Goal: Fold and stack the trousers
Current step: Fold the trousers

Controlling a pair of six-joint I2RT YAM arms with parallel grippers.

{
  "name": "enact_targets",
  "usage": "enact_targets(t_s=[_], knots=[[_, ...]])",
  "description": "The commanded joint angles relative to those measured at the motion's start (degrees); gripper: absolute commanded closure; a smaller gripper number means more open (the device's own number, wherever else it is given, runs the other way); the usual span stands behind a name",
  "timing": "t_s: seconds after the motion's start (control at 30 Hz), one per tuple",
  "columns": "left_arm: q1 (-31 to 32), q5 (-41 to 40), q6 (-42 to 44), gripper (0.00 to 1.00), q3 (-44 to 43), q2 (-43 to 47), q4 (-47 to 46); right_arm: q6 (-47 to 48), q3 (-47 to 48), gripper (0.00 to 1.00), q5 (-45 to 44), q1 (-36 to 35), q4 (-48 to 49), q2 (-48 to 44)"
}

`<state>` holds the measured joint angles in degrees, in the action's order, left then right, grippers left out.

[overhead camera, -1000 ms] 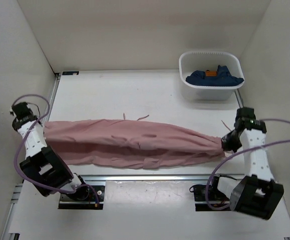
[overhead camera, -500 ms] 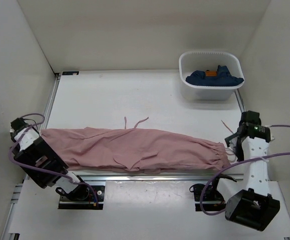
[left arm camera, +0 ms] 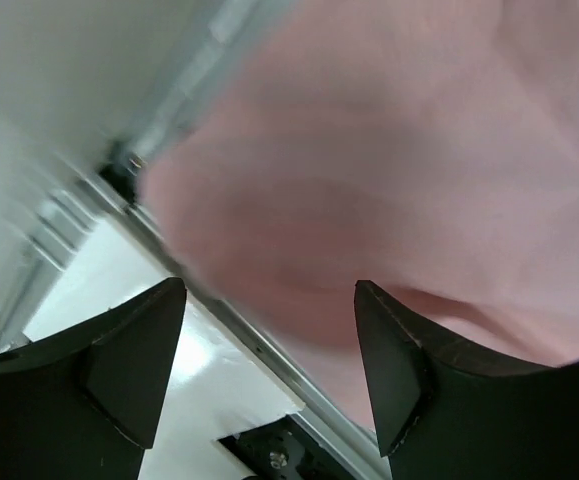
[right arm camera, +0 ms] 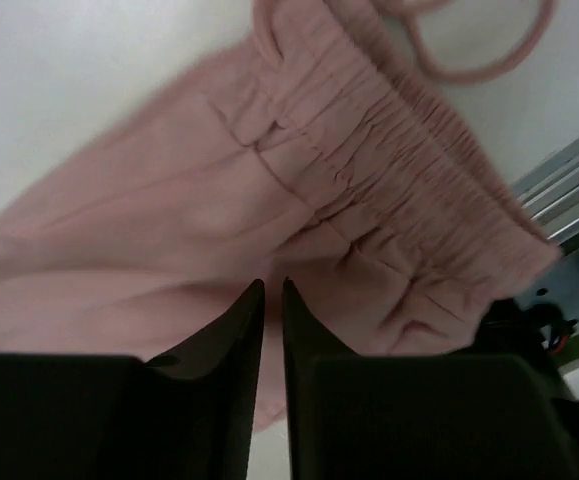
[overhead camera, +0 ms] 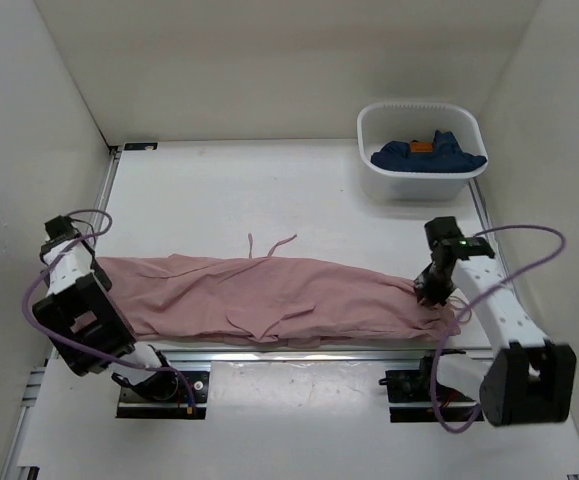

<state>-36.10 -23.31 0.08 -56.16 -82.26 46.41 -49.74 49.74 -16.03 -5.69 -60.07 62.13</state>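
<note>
The dusty-pink trousers (overhead camera: pixel 269 295) lie flat in a long strip along the near edge of the table. Their gathered waistband (right arm camera: pixel 399 160) is at the right end, with a thin drawstring loop (right arm camera: pixel 469 55) beyond it. My right gripper (overhead camera: pixel 429 288) is above that end. In the right wrist view the right gripper (right arm camera: pixel 273 285) has its fingers nearly together, above the cloth just inside the waistband. My left gripper (overhead camera: pixel 66 250) hovers at the trousers' left end. In the left wrist view the left gripper (left arm camera: pixel 267 285) stands wide open with nothing between its fingers, pink cloth (left arm camera: pixel 389 150) beyond.
A white tub (overhead camera: pixel 421 108) at the back right holds a dark blue garment (overhead camera: pixel 429 157) with an orange tag. A metal rail (overhead camera: pixel 299 350) runs along the near edge just under the trousers. White walls close in the left, the right and the back.
The trousers, held stretched between both shut grippers a second ago, now lie on the table. Both grippers let go. The left stays open; the right moved in over the waistband and closed.
</note>
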Motion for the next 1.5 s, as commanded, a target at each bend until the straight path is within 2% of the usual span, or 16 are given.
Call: enact_targets(t_s=[0.0, 0.1, 0.17, 0.27, 0.43, 0.5, 0.67, 0.77, 0.8, 0.83, 0.93, 1.0, 1.13, 1.23, 1.4, 1.47], knots=[[0.76, -0.59, -0.08, 0.21, 4.38, -3.78, -2.54, -4.49, -5.25, 0.85, 5.74, -1.25, 5.29, 5.27], [1.81, -1.12, -0.08, 0.25, 5.62, -8.69, -5.88, -3.71, -7.63, 0.89, 7.07, 0.40, 11.00, 9.31], [5.13, -1.82, -0.08, 0.27, 6.41, -12.21, -7.38, -2.13, -7.64, 0.92, 7.07, 3.13, 13.22, 14.49], [9.10, -3.50, -0.08, 0.30, 7.73, -13.98, -11.85, -0.55, -4.66, 0.98, 2.07, 7.78, 14.90, 23.89], [16.05, -0.78, -0.08, 0.31, 2.83, -13.98, -11.87, 4.72, 10.77, 1.00, -7.34, 11.93, 16.04, 34.18], [18.41, 0.28, -0.08, 0.31, 1.15, -13.98, -9.95, 8.24, 18.85, 1.00, -7.96, 12.72, 16.04, 38.22], [20.45, 2.30, -0.08, 0.30, -2.64, -16.96, -6.34, 14.21, 28.92, 1.00, -6.84, 13.25, 13.05, 42.90], [21.07, 3.53, -0.08, 0.30, -2.64, -16.97, -3.88, 19.49, 29.02, 0.76, -1.04, 13.25, 12.53, 38.45], [21.07, 4.14, -0.08, 0.30, -2.64, -15.93, -3.87, 20.81, 29.01, 0.58, 0.37, 13.25, 12.53, 36.50], [21.07, 4.67, -0.08, 0.30, -1.51, -15.31, -3.27, 20.82, 27.45, 0.21, 1.43, 13.25, 10.61, 34.40], [21.07, 5.20, -0.08, 0.30, -0.09, -13.55, -3.26, 18.11, 24.64, 0.02, 0.83, 13.25, 6.74, 26.92], [21.07, 5.20, -0.08, 0.30, 0.61, -13.02, -2.74, 15.47, 21.65, 0.02, 3.26, 13.86, 5.05, 23.05], [21.07, 5.20, -0.08, 0.30, 1.14, -13.63, -2.73, 10.90, 10.41, 0.02, 12.59, 16.85, 14.35, 21.71], [21.07, 4.60, -0.08, 0.30, 1.14, -14.16, -2.12, 8.17, 9.16, 0.02, 13.31, 18.87, 22.78, 27.05], [21.07, 3.36, -0.08, 0.29, 0.61, -13.54, -1.59, 8.16, 11.52, 0.02, 13.31, 19.49, 27.47, 38.21], [21.07, 1.96, -0.08, 0.29, 0.61, -13.54, -1.59, 8.16, 13.27, 0.12, 12.78, 20.02, 26.94, 42.17]])
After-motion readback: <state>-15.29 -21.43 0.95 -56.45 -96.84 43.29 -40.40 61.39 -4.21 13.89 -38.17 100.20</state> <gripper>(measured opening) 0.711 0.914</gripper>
